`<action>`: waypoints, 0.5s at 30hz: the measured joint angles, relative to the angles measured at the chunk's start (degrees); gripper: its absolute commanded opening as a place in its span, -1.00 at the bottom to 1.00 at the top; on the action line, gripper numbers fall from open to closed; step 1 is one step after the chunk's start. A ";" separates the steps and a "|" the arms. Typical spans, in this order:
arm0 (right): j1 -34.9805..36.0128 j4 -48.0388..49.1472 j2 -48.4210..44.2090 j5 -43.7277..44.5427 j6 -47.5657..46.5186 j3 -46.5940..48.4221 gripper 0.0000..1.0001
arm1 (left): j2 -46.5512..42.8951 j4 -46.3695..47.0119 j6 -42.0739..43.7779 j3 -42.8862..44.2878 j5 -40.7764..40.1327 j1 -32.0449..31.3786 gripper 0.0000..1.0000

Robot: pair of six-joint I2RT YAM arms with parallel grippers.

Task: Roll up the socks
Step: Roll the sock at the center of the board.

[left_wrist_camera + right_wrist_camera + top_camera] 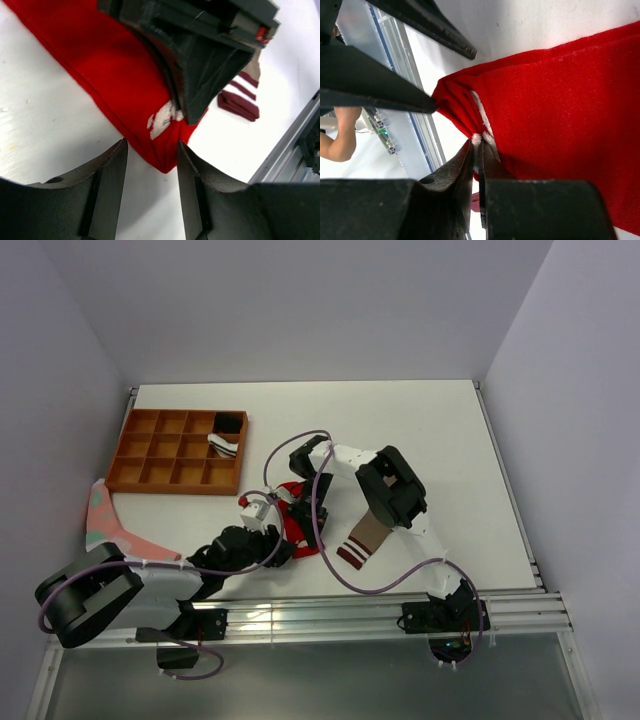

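1. Red sock lies near the middle of the white table, caught between the two arms where they meet.
2. The right gripper has its fingers pressed tight together, pinching a fold at the red sock's edge, right by the white patch.
3. The left gripper has its fingers standing apart. The sock's corner lies in the gap between them, and as far as I can see it touches neither finger.
4. The tan-brown sock lies just to the right of the red one, partly under the right arm, with its striped cuff towards the near edge.
5. A wooden tray of small compartments sits at the far left, with dark and white things in two of them.
6. A pink and mint sock lies at the left edge, beside the left arm.
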 measured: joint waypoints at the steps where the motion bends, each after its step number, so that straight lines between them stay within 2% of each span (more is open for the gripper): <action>1: 0.00 -0.02 0.00 0.02 -0.07 0.00 -0.78 | 0.42 0.70 0.00 -0.02 0.09 -0.22 -0.01; 11: -0.11 -0.11 0.00 0.11 -0.11 0.00 -0.79 | -2.43 2.43 0.48 0.33 0.72 -0.79 0.04; 15: -0.11 -0.13 0.00 0.13 -0.11 0.00 -0.79 | 0.02 2.60 1.40 1.64 2.23 -0.90 0.03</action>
